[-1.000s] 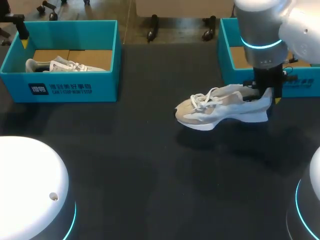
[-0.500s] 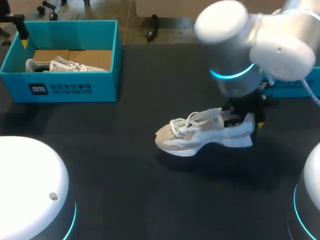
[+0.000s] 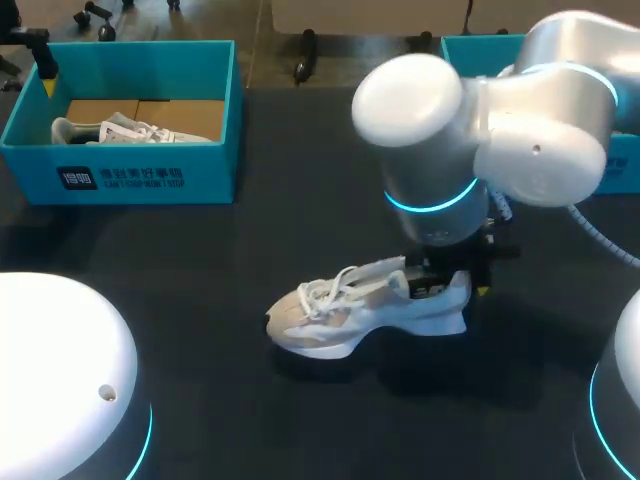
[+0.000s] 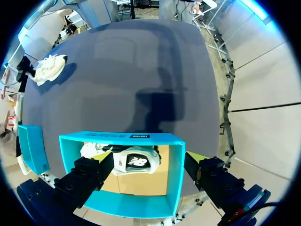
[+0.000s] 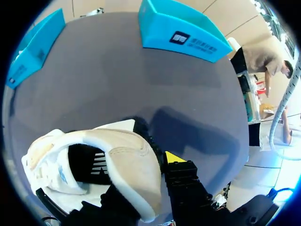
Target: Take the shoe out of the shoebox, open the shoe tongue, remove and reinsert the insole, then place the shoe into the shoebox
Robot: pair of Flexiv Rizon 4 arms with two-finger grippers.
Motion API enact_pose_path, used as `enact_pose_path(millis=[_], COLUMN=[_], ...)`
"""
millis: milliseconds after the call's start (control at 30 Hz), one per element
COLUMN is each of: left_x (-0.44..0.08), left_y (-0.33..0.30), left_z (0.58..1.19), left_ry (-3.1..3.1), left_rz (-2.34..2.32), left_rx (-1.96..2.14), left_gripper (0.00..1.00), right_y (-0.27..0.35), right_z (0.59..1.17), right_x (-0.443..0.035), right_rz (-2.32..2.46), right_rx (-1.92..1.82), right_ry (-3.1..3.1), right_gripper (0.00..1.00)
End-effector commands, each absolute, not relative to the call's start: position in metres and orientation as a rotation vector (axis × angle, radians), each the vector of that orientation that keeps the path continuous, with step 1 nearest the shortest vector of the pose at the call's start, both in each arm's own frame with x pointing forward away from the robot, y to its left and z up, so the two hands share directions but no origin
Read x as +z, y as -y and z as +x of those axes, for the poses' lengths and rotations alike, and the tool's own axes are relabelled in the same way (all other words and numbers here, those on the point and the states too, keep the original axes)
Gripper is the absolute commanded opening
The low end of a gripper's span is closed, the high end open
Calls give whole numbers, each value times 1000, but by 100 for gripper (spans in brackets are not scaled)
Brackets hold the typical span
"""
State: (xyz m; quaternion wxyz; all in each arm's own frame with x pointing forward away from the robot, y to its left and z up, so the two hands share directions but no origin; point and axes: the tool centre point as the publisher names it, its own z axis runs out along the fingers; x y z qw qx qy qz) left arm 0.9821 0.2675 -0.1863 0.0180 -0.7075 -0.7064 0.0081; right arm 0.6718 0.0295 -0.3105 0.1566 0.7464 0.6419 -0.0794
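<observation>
At upper left, the open teal cardboard shoebox (image 3: 210, 150) holds a second pale sneaker (image 3: 130, 130). The left gripper (image 4: 148, 172) hangs over it, fingers wide apart, holding nothing. At lower centre, the white-and-beige lace-up sneaker (image 3: 360, 315) is held in the air above the dark matte tabletop (image 3: 250, 400), toe pointing left. The right gripper (image 3: 447, 285) is pinched onto the soft heel collar alone, so the long toe end could sag, swivel or slip free. Another teal shoebox (image 3: 480, 48) at upper right stands well apart, with broad bare surface around the shoe.
</observation>
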Motion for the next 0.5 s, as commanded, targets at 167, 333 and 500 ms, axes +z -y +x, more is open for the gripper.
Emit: enact_pose_path(millis=[167, 333, 500], left_x=[-186, -186, -186], left_y=[-268, -268, -268], left_z=[982, 982, 982], left_ry=[2191, 2191, 2191], left_rz=[-2197, -2197, -2197], left_rx=[22, 22, 22], left_gripper=[100, 100, 100], right_y=[-49, -56, -60], right_z=[675, 673, 672], right_x=[-326, -336, -342], right_rz=[2143, 2160, 2166], right_rx=[-251, -232, -224], right_ry=[-1813, -1819, -1833], right_gripper=[0, 0, 0])
